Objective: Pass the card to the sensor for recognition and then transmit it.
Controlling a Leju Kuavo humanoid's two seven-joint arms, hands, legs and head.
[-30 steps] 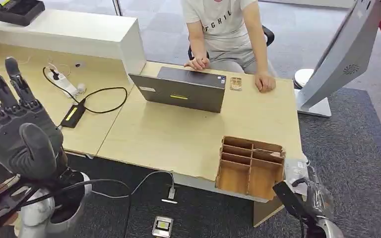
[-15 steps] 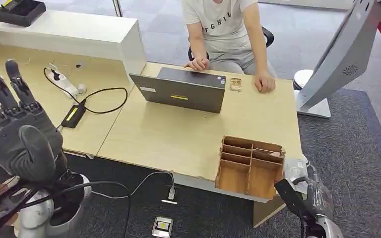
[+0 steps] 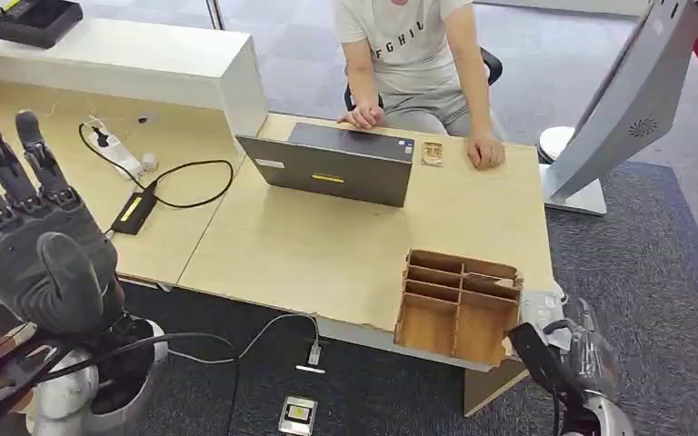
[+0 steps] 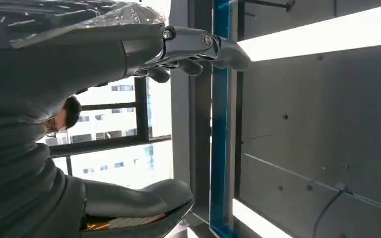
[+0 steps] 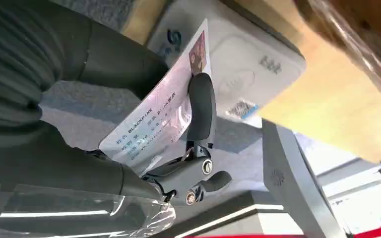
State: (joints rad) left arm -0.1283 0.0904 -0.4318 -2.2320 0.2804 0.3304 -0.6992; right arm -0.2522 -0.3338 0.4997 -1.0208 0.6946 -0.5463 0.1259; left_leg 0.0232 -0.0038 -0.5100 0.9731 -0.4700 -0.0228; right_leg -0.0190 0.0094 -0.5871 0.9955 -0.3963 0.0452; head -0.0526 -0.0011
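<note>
Down at the desk's near right corner, the right hand [image 5: 144,148] is pinching the card [image 5: 161,111] between its thick thumb and a dark finger, holding the printed face close against the white card reader [image 5: 248,74], presumably so the sensor can read it. Whether card and reader are actually touching I cannot tell. In the head view that same right hand [image 3: 568,359] is sitting low beside the wooden compartment organizer [image 3: 459,304], with the reader [image 3: 540,309] just a pale patch at the desk's edge and the card itself hard to make out; the right wrist view is supplying the grip and the card's print. The left hand [image 3: 27,236] is raised over the desk's left side with fingers apart and nothing in it, probably kept clear. A seated person [image 3: 413,54] is resting both hands by the laptop [image 3: 336,168].
</note>
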